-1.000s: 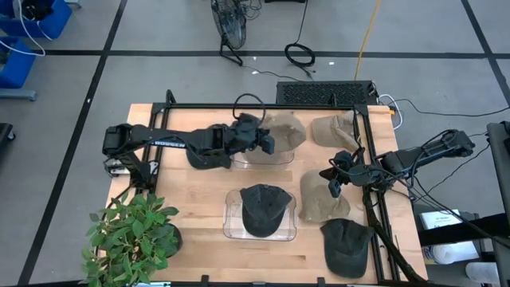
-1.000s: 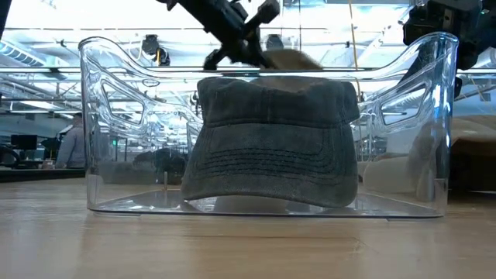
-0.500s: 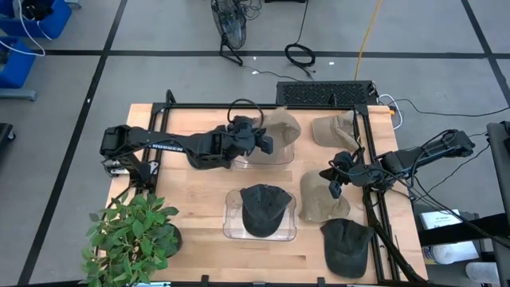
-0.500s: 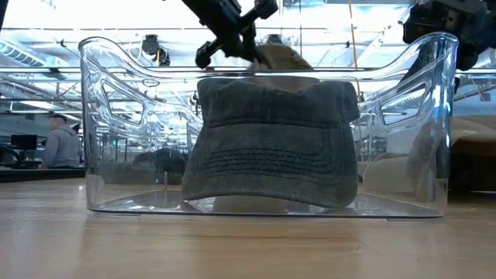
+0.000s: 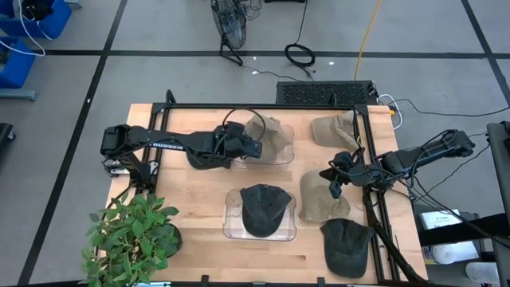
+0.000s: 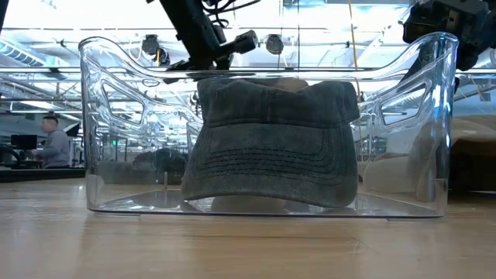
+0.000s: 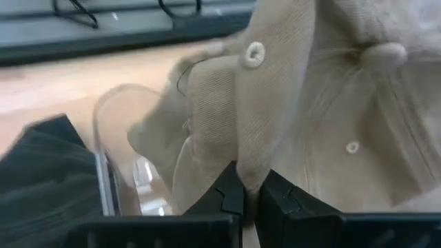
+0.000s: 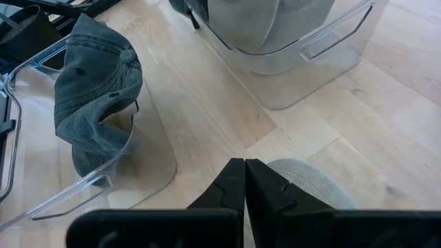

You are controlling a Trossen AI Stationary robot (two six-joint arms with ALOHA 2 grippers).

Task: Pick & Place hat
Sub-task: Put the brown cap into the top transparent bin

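Note:
My left gripper is shut on a beige hat over the clear far bin; the left wrist view shows the hat filling the picture beyond the fingers. A dark grey hat sits on its rim in the clear near bin, and in the low view this hat hides most of the beige one. My right gripper is shut and touches nothing, above another beige hat lying flat on the table. My left gripper pinches a fold of the beige hat's crown cloth between its two fingertips, below an eyelet. The fingers come from the table's left, slanting down. The hat lies over the far bin's rim; whether it rests on the bin floor is hidden.
Another beige hat lies at the far right and a dark hat at the near right. A dark hat lies under my left arm. A potted plant stands at the near left corner. A black frame borders the table.
My left gripper, still shut on the beige hat, has drawn back toward the table's left and gone down. The hat has come with it, moving left over the far bin and sinking until the dark hat hides most of it in the low view.

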